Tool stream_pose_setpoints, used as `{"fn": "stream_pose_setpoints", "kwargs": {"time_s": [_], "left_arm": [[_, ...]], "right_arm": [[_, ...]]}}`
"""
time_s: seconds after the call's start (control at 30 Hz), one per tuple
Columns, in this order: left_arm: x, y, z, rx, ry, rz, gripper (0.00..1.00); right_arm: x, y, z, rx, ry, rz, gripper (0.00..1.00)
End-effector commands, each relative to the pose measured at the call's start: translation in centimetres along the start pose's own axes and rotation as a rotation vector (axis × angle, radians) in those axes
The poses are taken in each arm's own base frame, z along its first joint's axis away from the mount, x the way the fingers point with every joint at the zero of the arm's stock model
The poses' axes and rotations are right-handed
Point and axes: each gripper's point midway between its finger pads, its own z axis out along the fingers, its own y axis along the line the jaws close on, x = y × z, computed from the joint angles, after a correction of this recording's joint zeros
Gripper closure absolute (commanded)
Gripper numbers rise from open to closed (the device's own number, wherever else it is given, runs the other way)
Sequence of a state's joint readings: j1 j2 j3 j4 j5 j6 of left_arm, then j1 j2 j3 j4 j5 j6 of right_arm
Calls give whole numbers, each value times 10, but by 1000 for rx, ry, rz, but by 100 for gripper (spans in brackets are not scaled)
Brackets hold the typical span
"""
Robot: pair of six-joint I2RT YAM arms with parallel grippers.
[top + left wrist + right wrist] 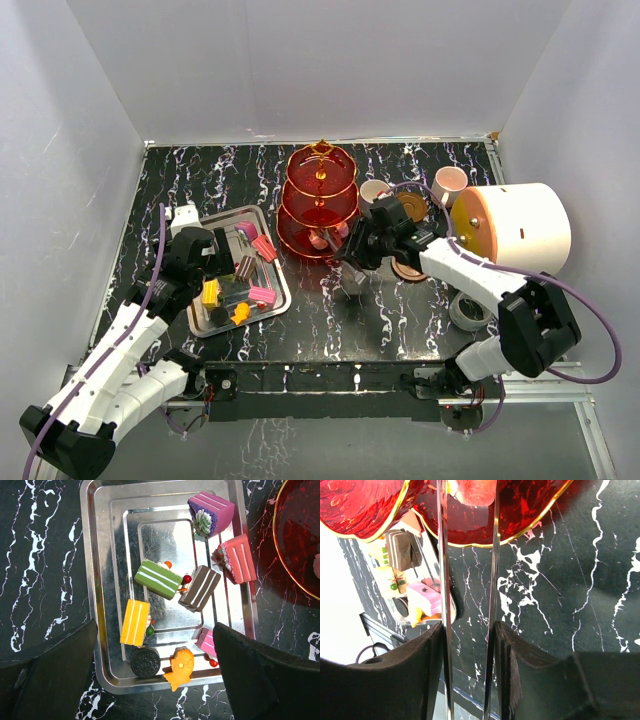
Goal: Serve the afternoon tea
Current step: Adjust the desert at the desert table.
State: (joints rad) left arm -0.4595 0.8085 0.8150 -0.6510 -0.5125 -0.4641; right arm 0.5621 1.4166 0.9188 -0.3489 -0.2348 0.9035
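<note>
- The right gripper [468, 630] has its jaws narrow, pinching a pair of metal tongs [442, 555]. The tong tips reach a pink sweet [475, 490] on the bottom tier of the red stand [318, 205], mid-bench.
- If that pinch loosens, the tongs could slip. A sideways nudge could drag the sweet over the gold rim or shove the stand.
- The left gripper [155, 629], jaws wide and holding nothing, hovers over the silver tray [90, 580] of remaining sweets [158, 579].
- The cups [449, 183], saucers [410, 207] and white cylinder [520, 230] crowd the right arm.
</note>
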Motion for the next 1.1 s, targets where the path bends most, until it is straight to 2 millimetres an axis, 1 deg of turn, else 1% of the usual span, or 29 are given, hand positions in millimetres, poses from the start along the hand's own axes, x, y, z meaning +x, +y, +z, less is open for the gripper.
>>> {"fn": "stream_pose_setpoints", "kwargs": {"time_s": [0.0,0.17,0.27,0.37,0.43,0.57,0.73,0.8,0.9,0.97,1.07], "left_arm": [[-1,1,1,-3,-5,7,1],[-1,1,1,-2,-6,6,1],[-1,1,1,-2,-6,6,1],[-1,1,0,-2,-7,4,1],[-2,2,-1,-2,-11,1,1],[-2,2,-2,-3,-15,-3,1],[-5,4,-4,-3,-28,-13,1],[-5,4,-4,-2,-30,-15,1],[-5,3,-4,0,-30,-14,1],[-4,3,-3,3,-28,-11,1],[-4,3,-3,0,-22,-7,1]], "right_arm": [[-9,6,-14,0,-32,-16,60],[-19,8,-26,28,-65,-43,58],[-21,6,-32,63,-61,-80,56],[-22,10,-39,50,-58,-119,56],[-24,9,-44,72,-68,-134,56],[-29,-1,-53,136,-93,-166,58],[-29,0,-68,126,-107,-237,59],[-32,-11,-72,182,-126,-244,59],[-36,-24,-69,229,-125,-264,60],[-38,-30,-62,244,-108,-269,62],[-44,-38,-57,283,-104,-275,63]]}}
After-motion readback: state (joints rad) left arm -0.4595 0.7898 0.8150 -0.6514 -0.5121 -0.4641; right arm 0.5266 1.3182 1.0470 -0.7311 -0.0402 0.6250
